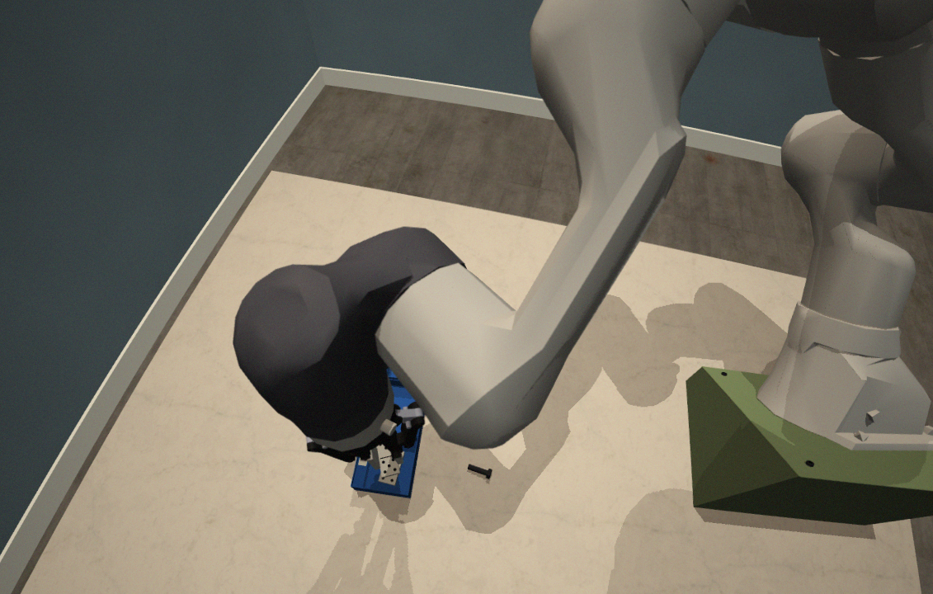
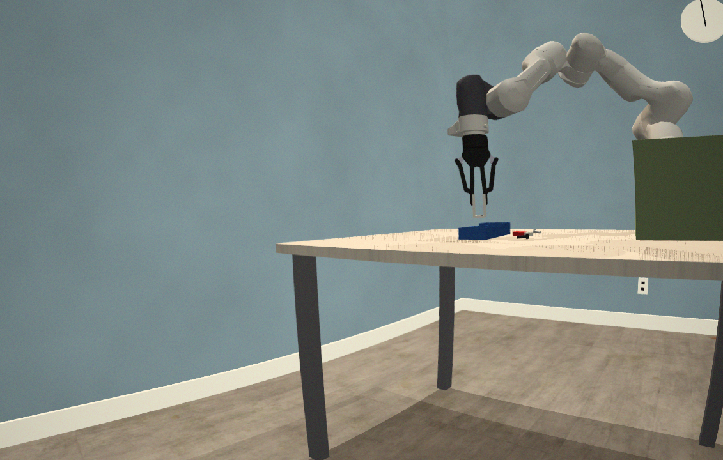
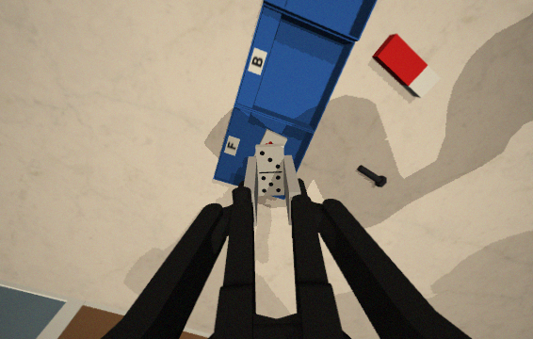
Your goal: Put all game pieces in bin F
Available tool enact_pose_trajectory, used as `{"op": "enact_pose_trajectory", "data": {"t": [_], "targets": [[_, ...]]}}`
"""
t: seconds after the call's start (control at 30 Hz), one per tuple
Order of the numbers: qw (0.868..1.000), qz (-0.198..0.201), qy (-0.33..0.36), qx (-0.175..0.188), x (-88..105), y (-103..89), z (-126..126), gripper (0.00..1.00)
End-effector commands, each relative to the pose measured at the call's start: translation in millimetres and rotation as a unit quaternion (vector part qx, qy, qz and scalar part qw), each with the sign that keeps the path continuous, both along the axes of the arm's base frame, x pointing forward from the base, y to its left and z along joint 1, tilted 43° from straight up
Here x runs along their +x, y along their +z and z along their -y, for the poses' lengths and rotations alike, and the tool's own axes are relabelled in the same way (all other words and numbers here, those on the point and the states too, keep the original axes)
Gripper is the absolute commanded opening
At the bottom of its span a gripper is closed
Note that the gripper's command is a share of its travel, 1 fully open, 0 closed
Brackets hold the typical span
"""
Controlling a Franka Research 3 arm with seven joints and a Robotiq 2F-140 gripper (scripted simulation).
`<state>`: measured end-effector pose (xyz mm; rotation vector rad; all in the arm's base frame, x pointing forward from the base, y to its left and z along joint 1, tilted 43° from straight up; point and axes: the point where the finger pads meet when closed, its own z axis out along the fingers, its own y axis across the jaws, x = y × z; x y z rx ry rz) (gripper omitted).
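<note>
My gripper (image 3: 270,169) (image 2: 479,210) is shut on a white domino (image 3: 271,183) with black dots and holds it above the bin marked F (image 3: 225,170) (image 1: 361,483), clear of the bin. The domino's face shows between the two pale fingertips in the wrist view. Under it in bin F, part of another white piece (image 3: 274,137) shows, with a bit of a red die (image 3: 270,142) on it; the rest of both is hidden by the held domino. In the top view the arm hides most of the gripper.
Bin B (image 3: 301,80) adjoins bin F, with a third blue bin (image 3: 323,14) beyond. A red-and-white block (image 3: 400,60) (image 2: 518,233) and a black bolt (image 3: 371,175) (image 1: 479,470) lie on the table beside the bins. The green robot base (image 1: 757,450) stands to the right.
</note>
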<state>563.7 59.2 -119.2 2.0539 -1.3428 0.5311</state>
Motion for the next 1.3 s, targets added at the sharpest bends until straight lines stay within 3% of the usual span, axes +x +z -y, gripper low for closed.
{"op": "enact_pose_trajectory", "data": {"t": [0.0,0.43,1.27], "targets": [[0.997,0.055,-0.056,0.002,0.4,-1.5,-2.9,0.13],[0.983,0.129,-0.132,0.004,0.8,-2.0,-3.5,0.13],[0.983,0.13,-0.133,0.004,0.0,-5.4,1.7,0.13]]}}
